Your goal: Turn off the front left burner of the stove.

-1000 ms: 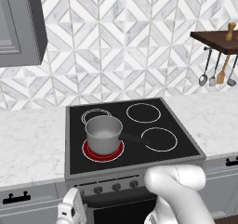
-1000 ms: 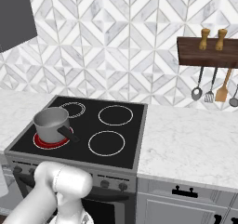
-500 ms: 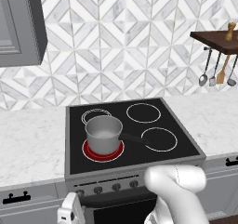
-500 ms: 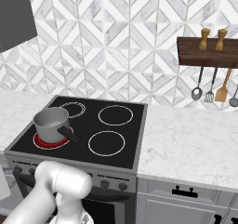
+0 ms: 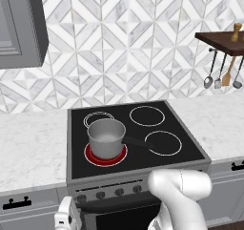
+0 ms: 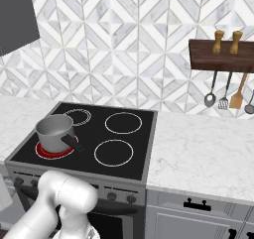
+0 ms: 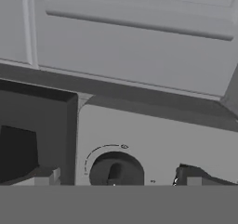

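Note:
The front left burner (image 5: 106, 156) glows red on the black glass stove (image 5: 157, 158), and a steel saucepan (image 5: 106, 137) stands on it; from the right base the burner (image 6: 49, 152) shows under the same saucepan (image 6: 54, 131). A row of dark knobs (image 5: 100, 195) lines the grey steel front panel. My gripper (image 5: 69, 214) is low at the panel's left end. In the hand view the gripper (image 7: 116, 181) is open. One dark round knob (image 7: 115, 169) sits between its fingertips (image 7: 44, 176), untouched by either.
My white arm (image 5: 181, 191) rises in front of the oven door. Marble counter (image 5: 28, 148) lies on both sides of the stove. Grey drawer fronts with dark handles (image 6: 198, 204) run below. Utensils (image 6: 225, 91) hang from a wooden shelf at the right.

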Robot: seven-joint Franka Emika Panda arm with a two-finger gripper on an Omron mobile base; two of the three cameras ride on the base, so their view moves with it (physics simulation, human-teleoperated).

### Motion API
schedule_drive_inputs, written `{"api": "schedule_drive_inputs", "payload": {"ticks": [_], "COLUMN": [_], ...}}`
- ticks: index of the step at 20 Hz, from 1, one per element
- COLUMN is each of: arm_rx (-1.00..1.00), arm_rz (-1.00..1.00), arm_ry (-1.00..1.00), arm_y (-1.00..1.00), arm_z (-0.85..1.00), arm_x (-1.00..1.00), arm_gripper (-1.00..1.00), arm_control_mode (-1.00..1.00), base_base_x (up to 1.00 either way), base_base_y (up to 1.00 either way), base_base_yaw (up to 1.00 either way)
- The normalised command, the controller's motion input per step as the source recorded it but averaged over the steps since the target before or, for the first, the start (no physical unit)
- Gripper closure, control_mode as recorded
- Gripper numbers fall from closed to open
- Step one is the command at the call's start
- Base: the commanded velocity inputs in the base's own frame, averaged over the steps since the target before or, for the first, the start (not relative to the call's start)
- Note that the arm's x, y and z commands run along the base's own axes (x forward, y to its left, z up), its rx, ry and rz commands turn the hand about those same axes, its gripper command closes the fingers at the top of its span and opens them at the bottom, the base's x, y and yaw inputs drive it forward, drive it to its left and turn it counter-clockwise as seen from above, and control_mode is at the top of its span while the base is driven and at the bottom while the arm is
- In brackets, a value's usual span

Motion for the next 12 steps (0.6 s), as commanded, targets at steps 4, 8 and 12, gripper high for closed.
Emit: {"api": "schedule_drive_inputs", "payload": {"ticks": [4, 8, 12], "arm_rx": [0.00, 0.00, 0.00], "arm_rz": [0.16, 0.14, 0.05], "arm_ry": [0.00, 0.00, 0.00], "arm_y": [0.00, -0.11, -0.21], "arm_z": [-0.01, -0.03, -0.09], "arm_x": [0.27, 0.03, 0.00], "arm_gripper": [-1.00, -1.00, -1.00], "arm_control_mode": [-1.00, -1.00, -1.00], "base_base_x": [0.00, 0.00, 0.00], "base_base_y": [0.00, 0.00, 0.00], "base_base_yaw": [0.00, 0.00, 0.00]}}
